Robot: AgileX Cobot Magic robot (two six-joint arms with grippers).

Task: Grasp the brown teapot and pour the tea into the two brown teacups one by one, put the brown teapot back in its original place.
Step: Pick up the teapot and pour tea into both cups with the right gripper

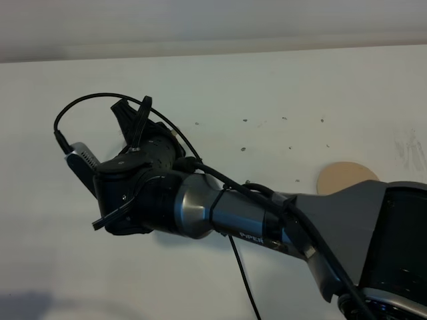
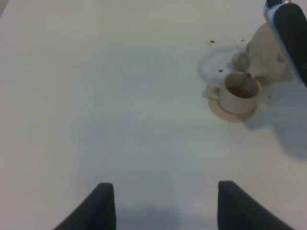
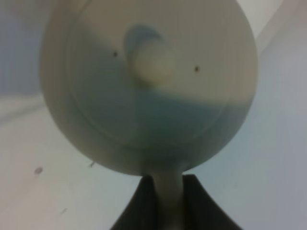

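Straight out from the right jaws sits the brown teapot (image 3: pixel 148 110). They are clenched on its loop handle (image 3: pixel 169 203), so the pot's long axis, handle to spout, runs directly away from the grip. Seen from the left wrist, the pot hangs tipped above a teacup (image 2: pixel 237 92) on its saucer (image 2: pixel 225 111), with the spout just over the rim and dark tea inside. The left jaws are released, holding nothing, well apart from that cup above the tabletop (image 2: pixel 120 96). The second cup I cannot make out. The round saucer disc (image 1: pixel 343 177) for the return lies back behind the right jaws, beside the arm.
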